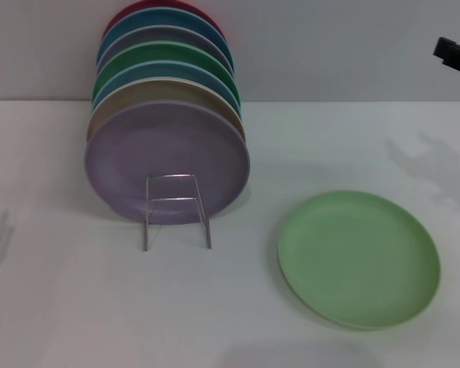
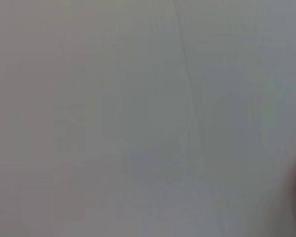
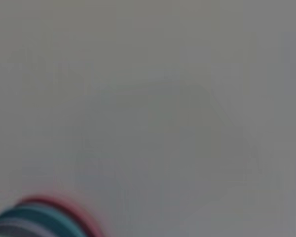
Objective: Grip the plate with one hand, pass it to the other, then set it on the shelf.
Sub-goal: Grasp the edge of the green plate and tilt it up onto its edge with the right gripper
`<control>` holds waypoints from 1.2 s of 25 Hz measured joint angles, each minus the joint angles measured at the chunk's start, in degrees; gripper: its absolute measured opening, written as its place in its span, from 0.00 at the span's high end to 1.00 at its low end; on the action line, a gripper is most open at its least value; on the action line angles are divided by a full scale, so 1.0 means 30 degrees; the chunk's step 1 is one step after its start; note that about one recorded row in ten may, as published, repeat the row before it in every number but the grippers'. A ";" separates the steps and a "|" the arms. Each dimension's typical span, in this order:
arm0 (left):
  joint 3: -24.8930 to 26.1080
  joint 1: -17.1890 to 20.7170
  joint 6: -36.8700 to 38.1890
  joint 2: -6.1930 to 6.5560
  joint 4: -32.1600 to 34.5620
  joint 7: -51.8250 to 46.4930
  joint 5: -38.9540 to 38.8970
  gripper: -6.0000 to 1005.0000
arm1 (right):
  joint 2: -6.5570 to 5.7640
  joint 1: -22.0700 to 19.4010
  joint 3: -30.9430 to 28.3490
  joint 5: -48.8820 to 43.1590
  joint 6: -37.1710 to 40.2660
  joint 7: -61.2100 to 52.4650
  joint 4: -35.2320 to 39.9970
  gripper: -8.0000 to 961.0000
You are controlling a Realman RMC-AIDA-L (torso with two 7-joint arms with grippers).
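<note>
Plate: the pale green plate (image 1: pixel 359 258) lies flat on the white tabletop (image 1: pixel 61 307), near the wire rack (image 1: pixel 176 211), ungrasped.
Right hand: a dark part (image 1: pixel 456 54) shows at the far right edge, probably this hand; it is empty, but whether it is open or closed cannot be told.
Left hand: unseen.
Approach: take the rim from the edge.
Obstacle: the lavender plate (image 1: pixel 166 161) and those stacked behind it fill the rack.
</note>
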State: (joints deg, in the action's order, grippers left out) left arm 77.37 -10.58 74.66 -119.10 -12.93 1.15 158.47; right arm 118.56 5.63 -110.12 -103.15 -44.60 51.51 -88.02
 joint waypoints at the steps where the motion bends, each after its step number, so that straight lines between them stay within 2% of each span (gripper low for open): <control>1: -0.0006 -0.0005 -0.0005 0.0001 -0.0003 -0.0002 0.0000 0.21 | -0.0012 0.0294 -0.0283 -0.2003 -0.1013 -0.2204 -0.0821 0.27; 2: -0.0013 -0.0021 -0.0020 0.0001 -0.0010 -0.0002 0.0000 0.21 | -0.0035 0.1100 -0.1037 -0.5302 -0.3523 -0.5610 -0.2281 0.27; 3: -0.0013 -0.0021 -0.0020 0.0001 -0.0010 -0.0002 0.0000 0.21 | -0.0035 0.1100 -0.1037 -0.5302 -0.3523 -0.5610 -0.2281 0.27; 5: -0.0007 -0.0039 -0.0024 0.0001 -0.0013 -0.0003 0.0000 0.21 | -0.0047 0.2032 -0.2008 -0.7298 -0.6378 -0.7594 -0.3035 0.27; 8: -0.0001 -0.0062 -0.0047 0.0001 -0.0005 -0.0022 0.0000 0.22 | -0.0178 0.3444 -0.3792 -0.8054 -0.9994 -0.8522 -0.2942 0.27; 11: 0.0006 -0.0064 -0.0053 0.0002 0.0008 -0.0025 0.0000 0.22 | -0.0590 0.4506 -0.4693 -0.8464 -1.2161 -0.9316 -0.2256 0.28; 14: 0.0014 -0.0073 -0.0075 0.0001 0.0008 -0.0031 0.0000 0.22 | -0.0949 0.5266 -0.4781 -1.0093 -1.3325 -0.9949 -0.1684 0.28; 17: 0.0021 -0.0139 -0.0215 0.0002 0.0001 -0.0033 0.0000 0.22 | -0.0968 0.6186 -0.4673 -1.3227 -1.4299 -1.0143 -0.1105 0.28; 21: 0.0022 -0.0281 -0.0473 0.0006 0.0012 -0.0033 0.0000 0.22 | -0.0881 0.6510 -0.4664 -1.4202 -1.4421 -1.0029 -0.0417 0.28; 30: 0.0051 -0.0498 -0.0841 0.0058 -0.0016 -0.0033 0.0000 0.22 | -0.0755 0.7317 -0.4721 -1.4205 -1.3621 -0.8936 0.2949 0.28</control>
State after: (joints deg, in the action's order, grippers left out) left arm 77.52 -12.07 72.14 -118.92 -12.98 1.05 158.47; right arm 116.30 27.58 -124.28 -145.76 -85.46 24.70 -79.17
